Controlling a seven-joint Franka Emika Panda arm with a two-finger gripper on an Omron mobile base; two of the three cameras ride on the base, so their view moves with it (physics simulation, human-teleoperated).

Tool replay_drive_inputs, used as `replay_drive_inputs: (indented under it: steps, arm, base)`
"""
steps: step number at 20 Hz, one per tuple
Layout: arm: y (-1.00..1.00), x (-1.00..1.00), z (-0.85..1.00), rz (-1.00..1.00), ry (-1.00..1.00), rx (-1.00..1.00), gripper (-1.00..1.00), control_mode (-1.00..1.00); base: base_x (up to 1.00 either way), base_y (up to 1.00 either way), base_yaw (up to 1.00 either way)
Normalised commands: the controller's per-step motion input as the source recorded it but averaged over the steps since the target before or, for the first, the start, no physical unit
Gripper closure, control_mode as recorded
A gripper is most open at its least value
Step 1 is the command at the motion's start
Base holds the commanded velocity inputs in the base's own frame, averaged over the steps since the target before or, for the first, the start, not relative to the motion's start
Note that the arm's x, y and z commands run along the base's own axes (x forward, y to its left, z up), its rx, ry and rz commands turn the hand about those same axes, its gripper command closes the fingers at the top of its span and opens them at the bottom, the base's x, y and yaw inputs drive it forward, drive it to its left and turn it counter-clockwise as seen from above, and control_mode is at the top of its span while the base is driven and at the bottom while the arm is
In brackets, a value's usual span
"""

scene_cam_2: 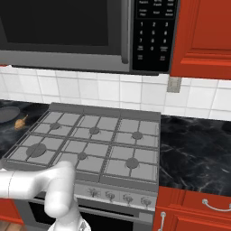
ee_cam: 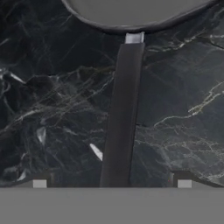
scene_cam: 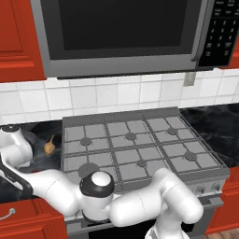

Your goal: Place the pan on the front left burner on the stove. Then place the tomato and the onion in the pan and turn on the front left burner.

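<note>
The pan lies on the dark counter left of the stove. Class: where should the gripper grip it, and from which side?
Probably the pan by its long straight handle, from above. The handle lies flat on the marble counter, running between the open gripper fingertips, one on each side. The bowl looks too wide for the jaws.
</note>
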Motion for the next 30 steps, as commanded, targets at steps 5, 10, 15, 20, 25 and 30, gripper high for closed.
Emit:
replay_drive_inputs:
  steps: [5, 10, 15, 20, 25, 30]
  arm:
    - [0.13, 0.09, -0.29, 0.0, 0.0, 0.0, -1.0, -1.0]
    - [0.18, 0.07, -0.25, 0.0, 0.0, 0.0, -1.0, -1.0]
    - [0.12, 0.03, -0.2, 0.0, 0.0, 0.0, -1.0, -1.0]
    - [0.0, 0.0, 0.0, 0.0, 0.0, 0.0, -1.0, -1.0]
    - [0.0, 0.0, 0.0, 0.0, 0.0, 0.0, 1.0, -1.0]
    - [0.0, 0.0, 0.0, 0.0, 0.0, 0.0, 1.0, -1.0]
  base:
    - [0.0, 0.0, 0.0]
    - [0.0, 0.0, 0.0]
    - [0.0, 0.0, 0.0]
    - [0.0, 0.0, 0.0]
    - [0.0, 0.0, 0.0]
    - [0.0, 0.0, 0.0]
